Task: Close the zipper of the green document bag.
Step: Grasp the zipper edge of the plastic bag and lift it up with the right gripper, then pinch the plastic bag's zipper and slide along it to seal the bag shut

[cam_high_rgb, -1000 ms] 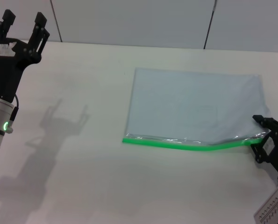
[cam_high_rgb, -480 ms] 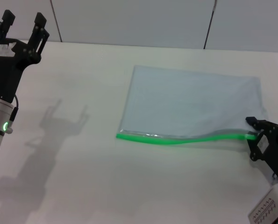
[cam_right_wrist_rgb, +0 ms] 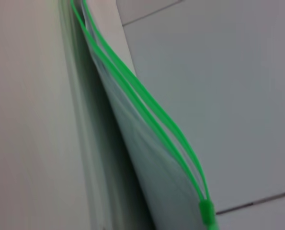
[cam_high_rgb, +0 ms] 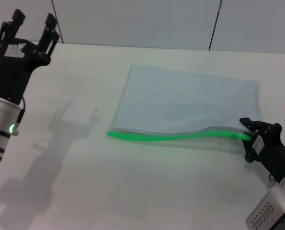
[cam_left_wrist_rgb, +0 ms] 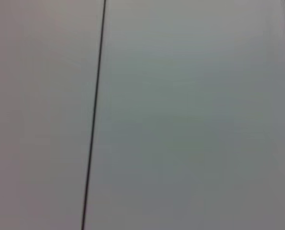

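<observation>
The green document bag point(cam_high_rgb: 185, 103) lies flat on the white table point(cam_high_rgb: 85, 187), right of the middle. Its zipper point(cam_high_rgb: 171, 136) runs along the near edge and bows in a wave. My right gripper point(cam_high_rgb: 247, 139) is at the zipper's right end, shut on the slider tab. The right wrist view shows the slider point(cam_right_wrist_rgb: 207, 211) with the two green zip strips point(cam_right_wrist_rgb: 147, 110) still apart beyond it, and the bag point(cam_right_wrist_rgb: 147, 163) beside them. My left gripper point(cam_high_rgb: 33, 20) is held high at the far left, open and holding nothing, well away from the bag.
Behind the table's back edge stand pale wall panels point(cam_high_rgb: 132, 19) with dark seams. The left wrist view shows only such a panel and its seam point(cam_left_wrist_rgb: 94, 115). Bare tabletop lies between the left arm and the bag.
My right gripper has moved left along the near edge, and the whole bag slid left with it, the zipper buckling more. The left arm shifted slightly right.
</observation>
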### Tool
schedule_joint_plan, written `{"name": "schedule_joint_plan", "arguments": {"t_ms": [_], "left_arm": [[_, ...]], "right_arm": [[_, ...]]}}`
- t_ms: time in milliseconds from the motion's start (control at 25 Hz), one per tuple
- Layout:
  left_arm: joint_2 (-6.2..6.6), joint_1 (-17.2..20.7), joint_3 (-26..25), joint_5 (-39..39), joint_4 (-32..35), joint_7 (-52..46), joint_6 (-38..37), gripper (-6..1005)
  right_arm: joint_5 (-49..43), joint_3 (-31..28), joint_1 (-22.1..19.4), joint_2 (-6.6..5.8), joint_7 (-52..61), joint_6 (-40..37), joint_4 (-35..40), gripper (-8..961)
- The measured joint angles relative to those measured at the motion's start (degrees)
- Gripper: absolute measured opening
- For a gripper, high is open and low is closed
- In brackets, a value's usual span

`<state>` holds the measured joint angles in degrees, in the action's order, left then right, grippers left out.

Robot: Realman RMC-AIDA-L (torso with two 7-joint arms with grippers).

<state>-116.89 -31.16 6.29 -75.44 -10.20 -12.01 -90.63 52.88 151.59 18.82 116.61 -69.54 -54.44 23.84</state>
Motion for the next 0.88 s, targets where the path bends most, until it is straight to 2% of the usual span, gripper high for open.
{"name": "schedule_joint_plan", "arguments": {"t_ms": [160, 360, 520, 760, 880], "left_arm": [[0.0, -1.18, 1.75, -1.23, 0.07, 0.09, 2.59, 758], [0.0, -3.07, 3.61, -4.44, 0.27, 1.48, 5.76, 759], [-0.14, -6.17, 6.86, -10.13, -0.01, 4.89, 10.21, 759], [-0.34, -8.83, 11.78, -16.17, -0.17, 8.25, 13.27, 758], [-0.43, -10.01, 14.76, -19.63, -1.52, 13.07, 14.48, 758]], "right_arm": [[-0.07, 2.5, 1.31, -0.2, -0.04, -1.07, -0.32, 52], [0.22, 2.88, 2.79, -0.22, 0.39, -0.51, -0.01, 52], [0.49, 2.63, 3.92, -0.11, 0.51, -0.22, 0.06, 52], [0.54, 2.74, 6.15, -0.2, 0.53, 2.59, 1.55, 52], [0.55, 2.79, 6.71, -0.19, 0.54, 3.75, 2.01, 52]]}}
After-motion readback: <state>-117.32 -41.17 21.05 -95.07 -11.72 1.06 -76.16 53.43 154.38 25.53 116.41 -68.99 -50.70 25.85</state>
